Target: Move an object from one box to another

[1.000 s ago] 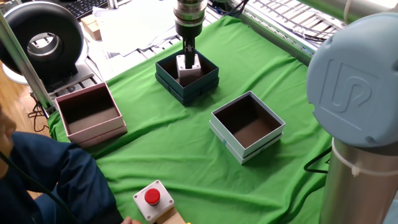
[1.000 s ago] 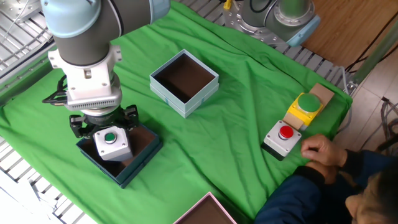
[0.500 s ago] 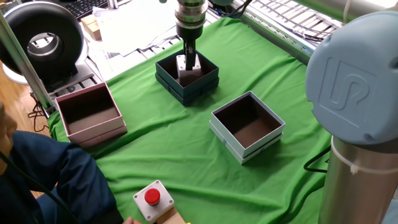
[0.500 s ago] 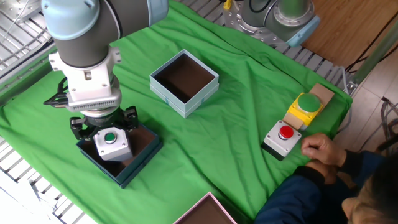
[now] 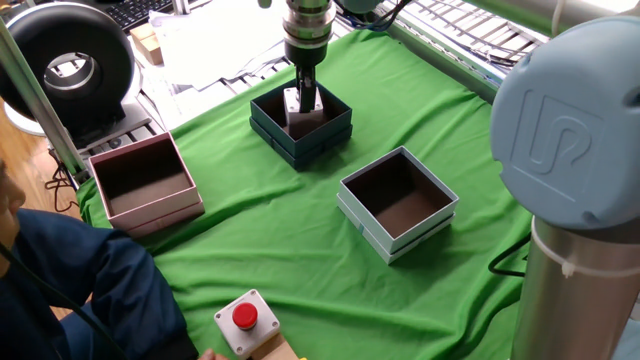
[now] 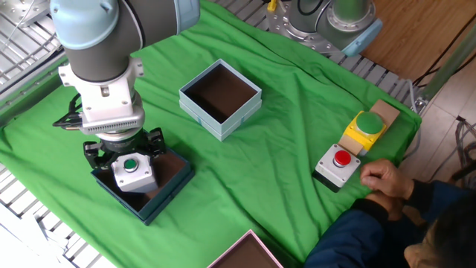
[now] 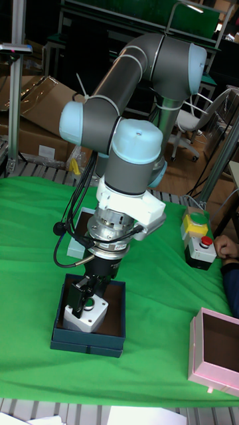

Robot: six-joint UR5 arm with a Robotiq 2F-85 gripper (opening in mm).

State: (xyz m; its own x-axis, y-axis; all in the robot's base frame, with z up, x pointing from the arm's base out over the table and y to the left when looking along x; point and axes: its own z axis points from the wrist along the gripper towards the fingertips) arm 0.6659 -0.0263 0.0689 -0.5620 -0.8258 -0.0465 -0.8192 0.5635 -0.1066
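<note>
The object, a light-grey cube with a green button point(image 6: 130, 170), sits inside the dark teal box point(image 6: 160, 195) at the table's left in this view. My gripper point(image 6: 126, 160) reaches straight down into that box, with a finger on each side of the cube, shut on it. The other fixed view shows the gripper point(image 5: 303, 98) on the cube point(image 5: 305, 112) in the teal box point(image 5: 300, 140). In the tall view the fingers point(image 7: 81, 297) flank the green button of the cube point(image 7: 85, 315). The pale blue-white box point(image 5: 398, 203) point(image 6: 221, 98) stands open and holds nothing.
A pink box point(image 5: 145, 182) point(image 7: 216, 348) stands open at the cloth's edge. A grey unit with a red button point(image 6: 338, 162) and a yellow unit with a green button point(image 6: 364, 126) sit near a person's hand point(image 6: 383, 179). The arm's large base point(image 5: 575, 180) fills the right.
The gripper and the cube are still in the dark teal box. Everything else is as before.
</note>
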